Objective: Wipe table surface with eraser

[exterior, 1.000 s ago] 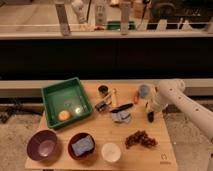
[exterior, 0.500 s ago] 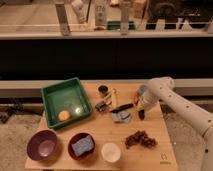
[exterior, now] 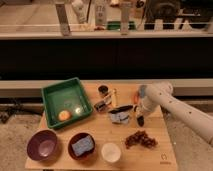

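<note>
The eraser (exterior: 121, 114), a grey-blue block with a black top strip, lies near the middle of the light wooden table surface (exterior: 102, 129). My gripper (exterior: 139, 120) hangs from the white arm (exterior: 165, 102) that reaches in from the right. It points down just right of the eraser, close to the tabletop. I cannot tell whether it touches the eraser.
A green tray (exterior: 52, 97) holding an orange ball (exterior: 64, 115) stands at the left. Along the front edge are a purple bowl (exterior: 42, 145), a dark bowl with a blue sponge (exterior: 82, 145), a white cup (exterior: 110, 152) and dark grapes (exterior: 140, 139). A small dark can (exterior: 103, 90) stands behind the eraser.
The arm has swung left from the table's right edge, bringing the gripper next to the eraser. The eraser has not moved.
</note>
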`<state>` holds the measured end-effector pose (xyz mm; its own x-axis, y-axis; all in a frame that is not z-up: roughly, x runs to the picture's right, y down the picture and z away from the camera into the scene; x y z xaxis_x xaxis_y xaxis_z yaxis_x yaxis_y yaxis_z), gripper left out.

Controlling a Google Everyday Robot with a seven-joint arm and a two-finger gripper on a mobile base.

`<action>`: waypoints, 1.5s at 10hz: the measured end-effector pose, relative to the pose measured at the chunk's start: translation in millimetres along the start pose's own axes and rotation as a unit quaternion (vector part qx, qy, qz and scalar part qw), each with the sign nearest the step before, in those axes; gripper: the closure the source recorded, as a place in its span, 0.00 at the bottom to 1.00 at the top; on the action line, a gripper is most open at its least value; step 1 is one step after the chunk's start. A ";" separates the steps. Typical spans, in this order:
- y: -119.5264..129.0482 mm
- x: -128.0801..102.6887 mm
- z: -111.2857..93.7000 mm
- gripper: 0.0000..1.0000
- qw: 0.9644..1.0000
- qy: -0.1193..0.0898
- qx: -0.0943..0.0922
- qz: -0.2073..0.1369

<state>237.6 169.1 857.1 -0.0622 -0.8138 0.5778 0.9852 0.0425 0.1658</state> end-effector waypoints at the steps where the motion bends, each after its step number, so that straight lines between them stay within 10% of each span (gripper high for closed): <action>1: 10.4 -6.0 -4.8 0.98 1.000 0.000 -0.003 0.001; 8: 84.0 24.9 -8.2 0.98 0.997 0.020 -0.033 0.067; 15: -7.7 64.7 9.6 0.98 1.000 0.024 -0.014 0.008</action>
<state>224.5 121.7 900.9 -0.0396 -0.8405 0.5404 0.9900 0.0402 0.1350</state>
